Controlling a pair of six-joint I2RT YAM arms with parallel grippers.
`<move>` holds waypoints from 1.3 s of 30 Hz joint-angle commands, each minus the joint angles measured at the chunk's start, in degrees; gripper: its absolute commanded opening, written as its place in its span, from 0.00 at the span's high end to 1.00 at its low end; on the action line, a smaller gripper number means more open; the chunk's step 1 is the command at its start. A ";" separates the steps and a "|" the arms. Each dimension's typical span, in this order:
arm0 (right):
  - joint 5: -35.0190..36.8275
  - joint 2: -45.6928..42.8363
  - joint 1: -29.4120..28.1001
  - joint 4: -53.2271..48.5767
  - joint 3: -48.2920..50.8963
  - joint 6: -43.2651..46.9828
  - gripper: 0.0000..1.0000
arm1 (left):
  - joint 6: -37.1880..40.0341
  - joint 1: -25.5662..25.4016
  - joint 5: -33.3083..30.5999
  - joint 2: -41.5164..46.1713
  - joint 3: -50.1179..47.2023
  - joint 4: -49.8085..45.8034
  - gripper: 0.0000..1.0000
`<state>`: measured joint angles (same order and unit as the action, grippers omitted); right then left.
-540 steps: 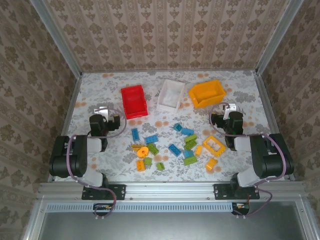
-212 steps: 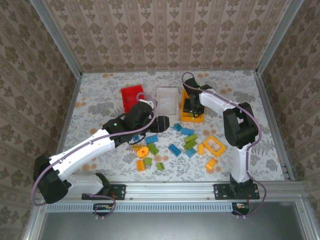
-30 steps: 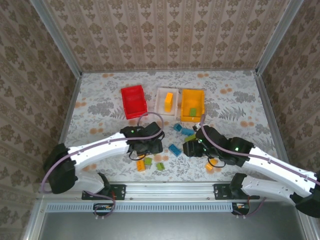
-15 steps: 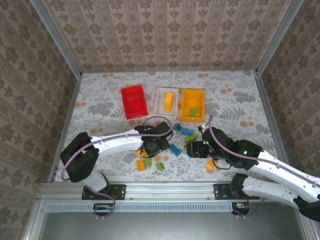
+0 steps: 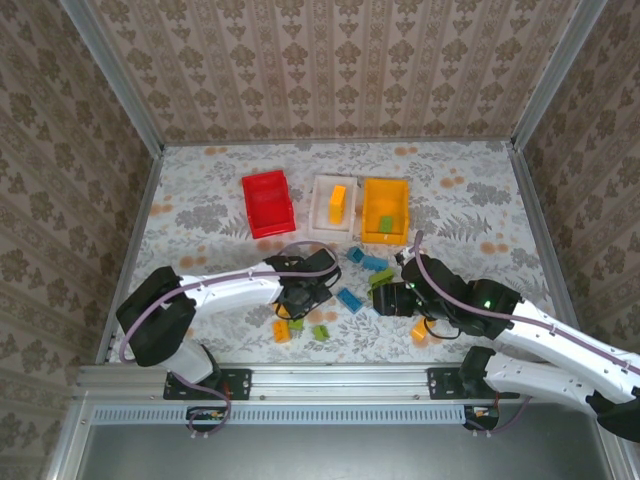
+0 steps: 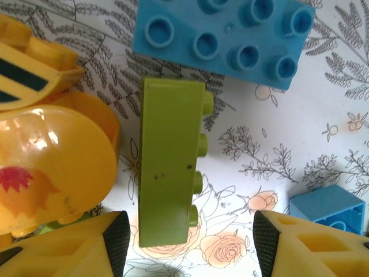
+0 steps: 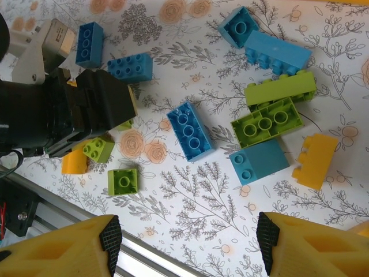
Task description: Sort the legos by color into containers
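Floral-print worktop (image 5: 200, 190), walled on three sides by patterned paper, is carrying three containers in a row at 12 o'clock of the loose legos (image 5: 348, 297): red bin (image 5: 268, 203), white bin (image 5: 322, 205), orange-yellow bin (image 5: 385, 198), L to R. White bin is holding an orange brick (image 5: 337, 203); orange-yellow bin is holding a green brick (image 5: 385, 226).

Left arm (image 5: 220, 290) is reaching in from 8 o'clock, right arm (image 5: 520, 325) from 4 o'clock; both wrists are hanging over the pile.

Left pincer (image 6: 187, 231): jaws are standing spread, one on each side of a long green brick (image 6: 170, 167) lying on its side w/ studs facing 3 o'clock. Gaps are showing betw. pads and brick, so nothing is being pinched. At its 12 o'clock a large blue brick (image 6: 225, 34) is lying studs-up, just beside its end; at 9 o'clock a round orange piece (image 6: 52, 156) is sitting close; at 4 o'clock a small blue brick (image 6: 326, 208) is lying apart.

Right pincer (image 7: 187, 242): jaws are standing spread, gripping nothing, hovering above the worktop. Below it a slanted blue brick (image 7: 190, 131) is lying near centre; at its 3 o'clock a wide green brick (image 7: 266, 122) is touching a slim green brick (image 7: 281, 88), w/ a square blue brick (image 7: 258, 161) just beside; a yellow-orange brick (image 7: 314, 161) is lying further toward 3 o'clock, a small green brick (image 7: 122, 182) at 8 o'clock.
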<state>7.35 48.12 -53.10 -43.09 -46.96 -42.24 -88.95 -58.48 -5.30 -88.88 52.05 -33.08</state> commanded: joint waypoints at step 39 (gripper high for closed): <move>2.08 5.55 2.20 9.90 -6.75 3.94 0.35 | 34.70 20.79 -5.85 3.09 19.85 -13.49 0.84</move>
<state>8.47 51.51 -51.24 -38.48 -51.31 -40.23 -66.70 -43.11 -12.58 -84.25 70.22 -43.81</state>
